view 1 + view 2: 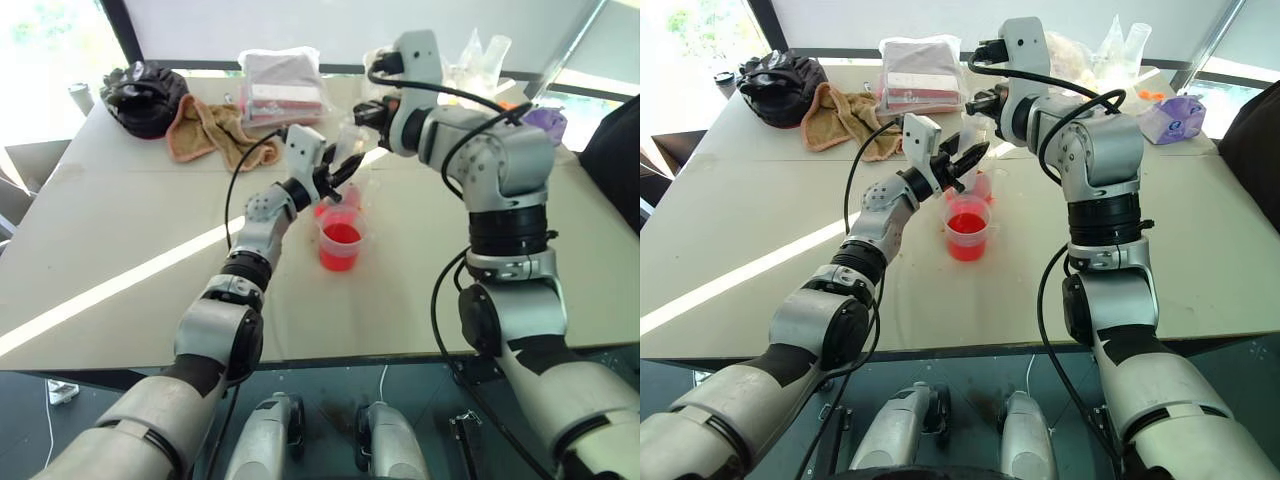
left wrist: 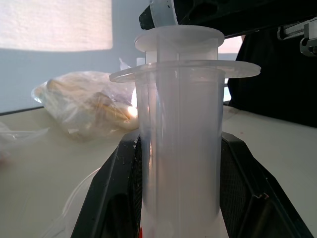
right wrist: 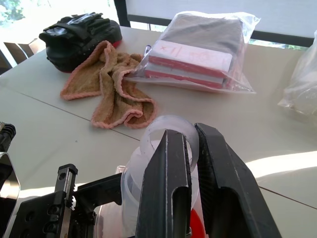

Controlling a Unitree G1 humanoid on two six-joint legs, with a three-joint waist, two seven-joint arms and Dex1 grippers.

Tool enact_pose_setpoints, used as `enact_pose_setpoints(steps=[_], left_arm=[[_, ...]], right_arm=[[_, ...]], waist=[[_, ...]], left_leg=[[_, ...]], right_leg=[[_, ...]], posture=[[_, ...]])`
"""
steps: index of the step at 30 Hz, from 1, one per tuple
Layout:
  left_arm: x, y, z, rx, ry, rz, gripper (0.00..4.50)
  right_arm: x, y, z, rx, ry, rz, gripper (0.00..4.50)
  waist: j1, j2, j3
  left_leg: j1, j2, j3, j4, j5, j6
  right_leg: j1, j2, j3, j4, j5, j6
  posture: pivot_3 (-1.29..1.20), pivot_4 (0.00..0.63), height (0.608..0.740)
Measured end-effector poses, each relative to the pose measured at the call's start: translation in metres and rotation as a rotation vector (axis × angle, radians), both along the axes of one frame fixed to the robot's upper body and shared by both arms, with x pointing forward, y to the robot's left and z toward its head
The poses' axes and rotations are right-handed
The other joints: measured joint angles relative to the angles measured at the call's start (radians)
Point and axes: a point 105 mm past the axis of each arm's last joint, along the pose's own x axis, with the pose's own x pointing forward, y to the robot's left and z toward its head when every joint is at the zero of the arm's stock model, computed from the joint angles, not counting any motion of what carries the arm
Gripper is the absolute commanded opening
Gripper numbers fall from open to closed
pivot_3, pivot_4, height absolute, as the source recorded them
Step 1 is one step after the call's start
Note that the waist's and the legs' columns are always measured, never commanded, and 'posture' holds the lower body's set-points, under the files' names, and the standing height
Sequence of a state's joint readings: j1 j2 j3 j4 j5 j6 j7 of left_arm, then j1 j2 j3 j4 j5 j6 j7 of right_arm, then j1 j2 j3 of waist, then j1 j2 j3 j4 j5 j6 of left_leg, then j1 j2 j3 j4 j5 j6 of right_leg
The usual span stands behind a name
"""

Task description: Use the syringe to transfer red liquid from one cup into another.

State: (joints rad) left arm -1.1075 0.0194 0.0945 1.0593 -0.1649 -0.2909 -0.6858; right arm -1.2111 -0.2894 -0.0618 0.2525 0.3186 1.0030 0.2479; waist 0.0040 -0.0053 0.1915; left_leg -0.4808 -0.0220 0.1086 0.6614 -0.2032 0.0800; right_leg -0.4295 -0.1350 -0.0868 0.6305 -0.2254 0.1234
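My left gripper (image 1: 338, 172) is shut on the barrel of the clear syringe (image 2: 181, 144) and holds it upright over the cups. In the left wrist view the pale plunger's flange sits just above the barrel's flange. My right gripper (image 3: 193, 136) reaches in from above and is shut on the plunger's top disc (image 3: 152, 133). Directly below stands a clear cup (image 1: 340, 246) about half full of red liquid (image 1: 967, 224). A second clear cup (image 1: 981, 186) with some red in it stands just behind the first, partly hidden by my left gripper. The syringe's tip is hidden.
At the back of the pale table (image 1: 120, 250) lie a tan towel (image 1: 205, 130), a black padded thing (image 1: 145, 95) and a clear bag holding flat boxes (image 1: 285, 85). Crumpled plastic bags (image 1: 1110, 55) and a purple pack (image 1: 1175, 118) sit at the back right.
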Motion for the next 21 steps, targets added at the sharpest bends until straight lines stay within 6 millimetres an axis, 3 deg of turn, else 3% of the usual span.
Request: enact_pose_setpoints(steps=[21], left_arm=[[0.001, 0.001, 0.0, -0.007, 0.01, 0.009, 1.43]], right_arm=[[0.005, -0.001, 0.016, 0.007, -0.029, 0.018, 0.05]], waist=[[0.0, 0.0, 0.0]], left_leg=[[0.0, 0.0, 0.0, -0.001, 0.0, 0.0]], right_leg=[[0.0, 0.0, 0.0, 0.0, 0.0, 0.0]], posture=[[0.0, 0.15, 0.74]])
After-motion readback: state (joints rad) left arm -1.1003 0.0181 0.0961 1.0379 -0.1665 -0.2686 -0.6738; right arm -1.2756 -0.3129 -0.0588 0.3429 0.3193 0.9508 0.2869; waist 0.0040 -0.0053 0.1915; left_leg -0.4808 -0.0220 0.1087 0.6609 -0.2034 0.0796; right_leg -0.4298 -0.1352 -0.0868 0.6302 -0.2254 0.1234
